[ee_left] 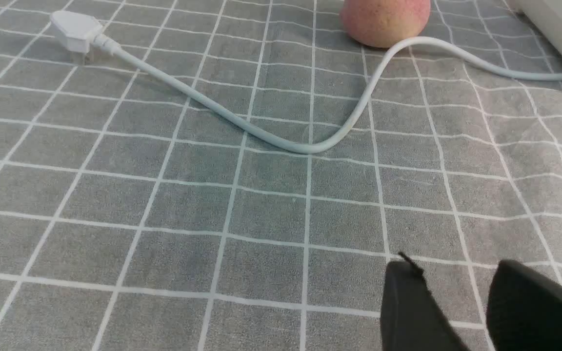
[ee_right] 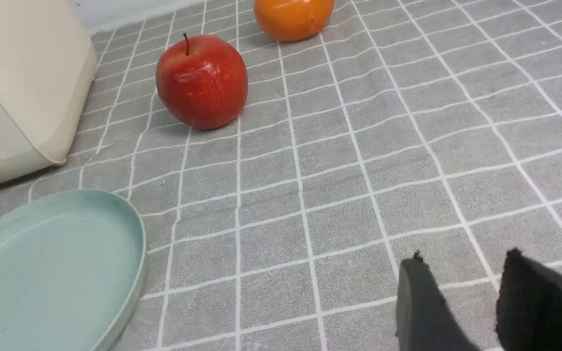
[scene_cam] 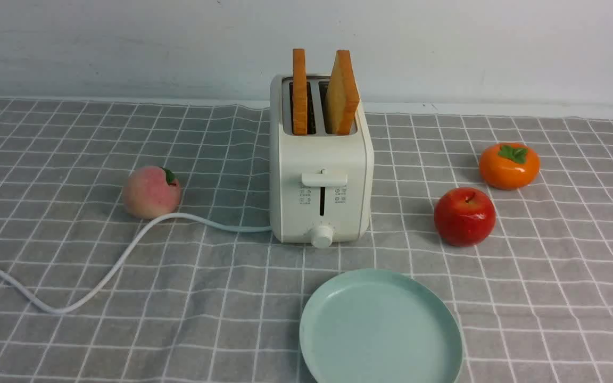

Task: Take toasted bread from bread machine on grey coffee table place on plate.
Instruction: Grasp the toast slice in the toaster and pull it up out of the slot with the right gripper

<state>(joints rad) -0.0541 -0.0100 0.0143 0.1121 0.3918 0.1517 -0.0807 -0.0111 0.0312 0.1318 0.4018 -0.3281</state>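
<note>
The cream-white bread machine (scene_cam: 321, 175) stands mid-table on the grey coffee table (scene_cam: 72, 330). Two slices of toasted bread stick up from its slots: the left one (scene_cam: 299, 90) upright and edge-on, the right one (scene_cam: 341, 93) leaning. The mint-green plate (scene_cam: 381, 330) lies in front of the bread machine, empty; it also shows in the right wrist view (ee_right: 51, 268). Neither gripper shows in the front view. My left gripper (ee_left: 454, 273) is open and empty over bare cloth. My right gripper (ee_right: 461, 263) is open and empty over cloth, to the right of the plate.
A peach (scene_cam: 151, 191) lies left of the bread machine, touching its white cord (scene_cam: 115, 260), whose plug (ee_left: 73, 31) lies on the cloth. A red apple (scene_cam: 464, 215) and an orange persimmon (scene_cam: 508, 166) sit to the right. A pale wall runs behind.
</note>
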